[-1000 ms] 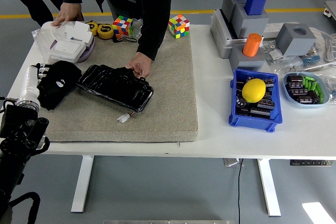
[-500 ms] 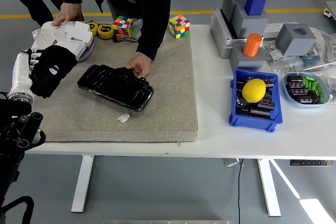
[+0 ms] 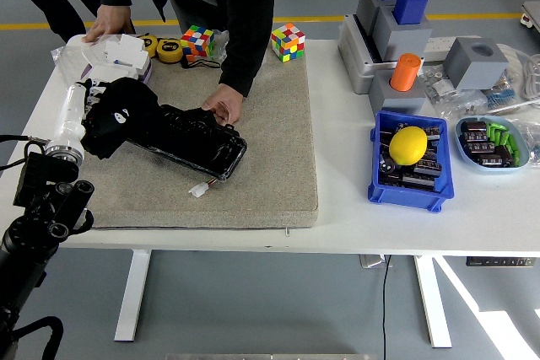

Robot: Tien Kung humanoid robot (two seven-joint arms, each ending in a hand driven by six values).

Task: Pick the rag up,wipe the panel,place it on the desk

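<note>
My left hand (image 3: 84, 111) is shut on a black rag (image 3: 122, 111), which hangs over the left end of the glossy black panel (image 3: 194, 141). The panel lies at an angle on the grey felt mat (image 3: 253, 124). A person's hand (image 3: 224, 107) rests on the panel's far right edge and holds it. The person's other hand (image 3: 110, 18) lies on the white boxes at the back left. My right arm is out of view.
White boxes (image 3: 114, 56), tape rolls and two colour cubes (image 3: 287, 41) line the far edge. A small white connector (image 3: 199, 190) lies on the mat. A blue bin with a lemon (image 3: 408, 145), grey blocks and an orange cylinder (image 3: 405, 71) stand to the right.
My left hand lifted the rag off the mat, then carried it right and onto the panel's left end. The person's hands have stayed where they were.
</note>
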